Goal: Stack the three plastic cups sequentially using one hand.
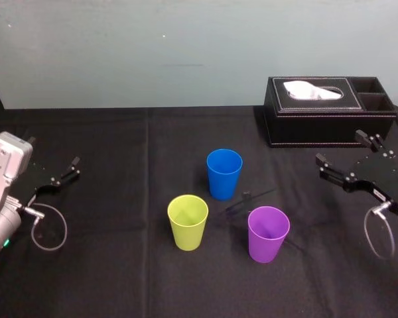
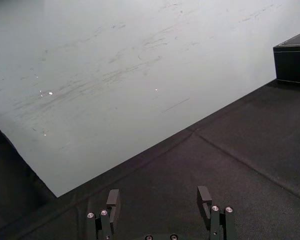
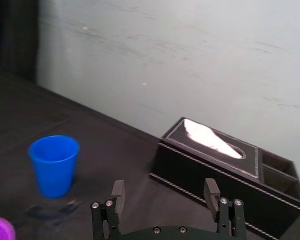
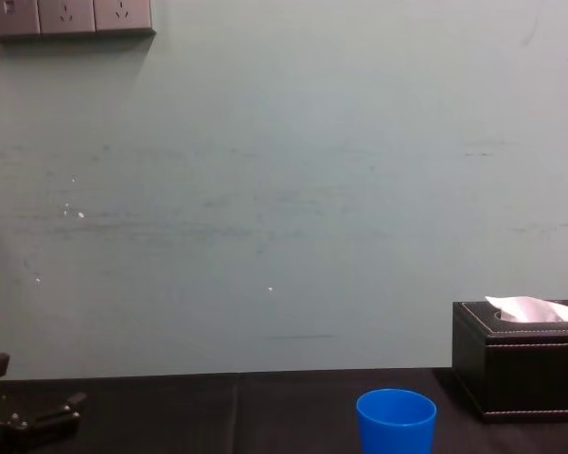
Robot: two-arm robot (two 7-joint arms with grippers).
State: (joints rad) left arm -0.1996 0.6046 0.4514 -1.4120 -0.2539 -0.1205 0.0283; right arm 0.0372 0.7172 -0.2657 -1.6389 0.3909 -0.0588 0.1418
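Three plastic cups stand upright and apart on the black cloth: a blue cup [image 1: 224, 173] [image 3: 54, 164] [image 4: 396, 421] farthest back, a yellow-green cup [image 1: 188, 221] at the front left, and a purple cup [image 1: 268, 233] [image 3: 0, 230] at the front right. My right gripper [image 1: 341, 156] [image 3: 165, 194] hovers open at the right of the table, well clear of the cups, with nothing between its fingers. At the left edge my left gripper [image 1: 67, 172] [image 2: 159, 200] stays parked and open, also empty.
A black tissue box [image 1: 328, 109] [image 3: 225, 177] [image 4: 525, 364] with a white tissue stands at the back right, just behind my right gripper. A pale wall [image 1: 186, 46] closes off the far edge of the table. Grey cables loop below both wrists.
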